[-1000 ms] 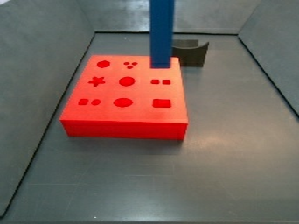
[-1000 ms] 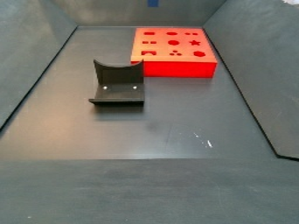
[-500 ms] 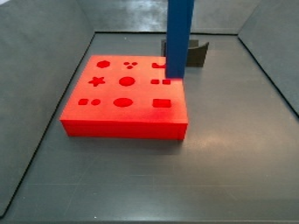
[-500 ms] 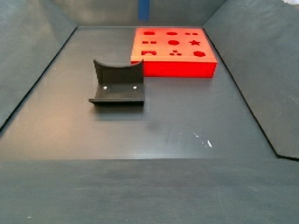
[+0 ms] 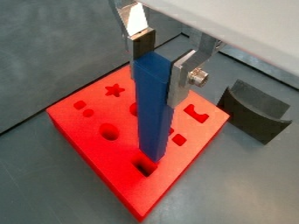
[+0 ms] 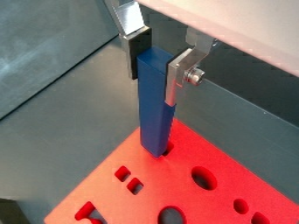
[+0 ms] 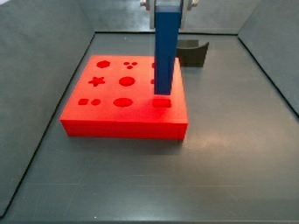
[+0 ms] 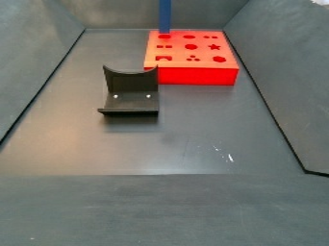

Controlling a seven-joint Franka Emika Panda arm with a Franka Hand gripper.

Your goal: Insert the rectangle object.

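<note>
The bench (image 8: 167, 163) carries one red block (image 7: 124, 109) and one dark curved holder (image 8: 129, 93); the single blue rectangle object (image 5: 149, 109) is carried by the one gripper (image 5: 160, 54) above the block.

Step in hand — seating the bar. The jaws pinch the upper end of the rectangle object between their silver plates, and the bar hangs upright. In both wrist views its lower end is above the block, close to a hole near the block's edge; it has not yet entered.

To do this step well:
- Keep the bar vertical; any tilt is likely to bind it against the hole walls.
- Keep the bar's faces square to the hole's sides.
- Lower slowly and hold the grip until the bar is seated — releasing early risks toppling, the bar being tall and slim.

Count, largest to smallest: bench, one; red block, one; rectangle object, one; holder, one; gripper, one. The block's face shows about a dozen shaped holes; an exact count cannot be given.
</note>
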